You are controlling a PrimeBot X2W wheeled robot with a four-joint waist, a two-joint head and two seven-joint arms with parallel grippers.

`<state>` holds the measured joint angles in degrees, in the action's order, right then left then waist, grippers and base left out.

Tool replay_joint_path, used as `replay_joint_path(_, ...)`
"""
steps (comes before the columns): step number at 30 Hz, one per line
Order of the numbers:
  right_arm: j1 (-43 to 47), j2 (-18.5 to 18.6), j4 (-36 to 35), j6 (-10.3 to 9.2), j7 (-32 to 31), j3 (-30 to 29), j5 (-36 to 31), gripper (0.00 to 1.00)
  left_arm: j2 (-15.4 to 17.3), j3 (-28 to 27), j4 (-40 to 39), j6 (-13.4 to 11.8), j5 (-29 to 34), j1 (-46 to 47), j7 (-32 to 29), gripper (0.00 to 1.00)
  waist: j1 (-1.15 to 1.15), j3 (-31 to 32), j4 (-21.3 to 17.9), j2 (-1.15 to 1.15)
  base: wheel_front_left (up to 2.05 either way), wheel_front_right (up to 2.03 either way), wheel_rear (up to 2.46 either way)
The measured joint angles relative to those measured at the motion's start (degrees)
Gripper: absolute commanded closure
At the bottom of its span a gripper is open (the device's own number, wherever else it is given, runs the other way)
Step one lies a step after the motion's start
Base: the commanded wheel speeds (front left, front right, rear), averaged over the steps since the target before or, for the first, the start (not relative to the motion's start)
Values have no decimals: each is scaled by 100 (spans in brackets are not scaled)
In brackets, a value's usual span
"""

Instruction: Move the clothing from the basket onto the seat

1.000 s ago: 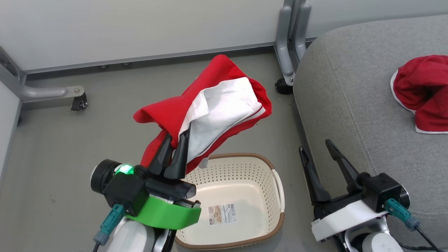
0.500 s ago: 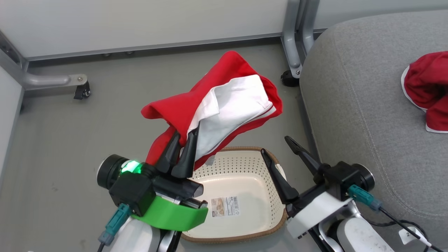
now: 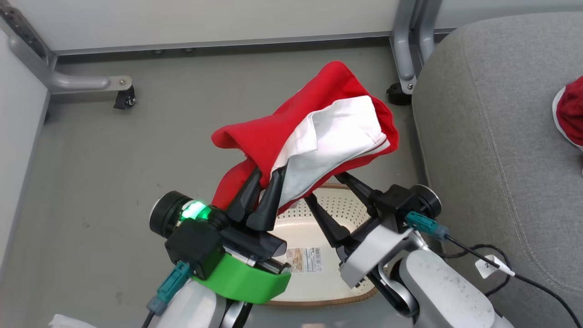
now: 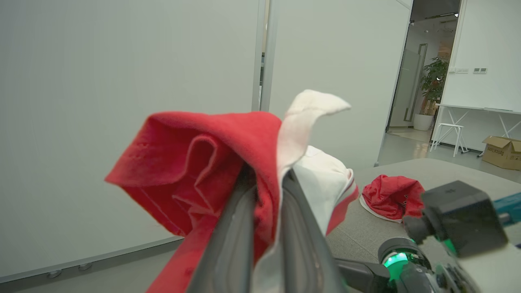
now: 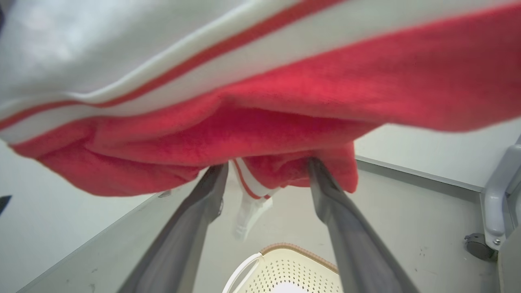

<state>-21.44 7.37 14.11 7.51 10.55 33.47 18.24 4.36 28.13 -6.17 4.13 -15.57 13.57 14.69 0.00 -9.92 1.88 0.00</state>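
Head view: the left tool [image 3: 268, 175] is pinching a red-and-white garment [image 3: 319, 132], holding it above the cream basket [image 3: 339, 207]; the right tool [image 3: 326, 187] is standing spread beneath the cloth. Another red garment [image 3: 569, 114] is lying on the grey seat [image 3: 478, 136]. Left wrist view: both fingers [image 4: 236, 244] are squeezing red fabric. Right wrist view: the spread fingertips [image 5: 217, 175] are touching the garment's underside, above the basket.

Right tool [image 5: 266, 165] tips hidden under clothing [image 3: 273, 136], basket [image 3: 350, 210] largely covered, second garment [image 3: 571, 114] cropped
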Motion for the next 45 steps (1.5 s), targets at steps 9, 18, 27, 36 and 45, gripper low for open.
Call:
replay_joint_path(9, -504, -164, 767, -1, 264, 213, 249, 0, -18, 104, -58, 16, -54, 3, 8, 100, 0, 35, 88, 0, 0, 0, 0)
replay_joint_path(18, -859, -296, 1243, -1, 403, 371, 382, 0, -22, 158, -140, 35, -80, 3, 10, 100, 0, 38, 111, 0, 0, 0, 0)
replay_joint_path(27, -969, -337, 1273, -1, 443, 458, 436, 100, -16, 155, -105, 40, -97, 3, 26, 100, 0, 45, 92, 0, 0, 0, 0)
replay_joint_path(36, -959, -320, 1157, -1, 444, 456, 436, 100, -12, 132, -85, 15, -111, 2, 27, 100, 0, 75, 86, 0, 0, 0, 0)
replay_joint_path(45, -938, -269, 1040, -1, 444, 457, 457, 100, -1, 38, -54, -119, -69, -1, 34, 0, 0, 61, 81, 0, 0, 0, 0)
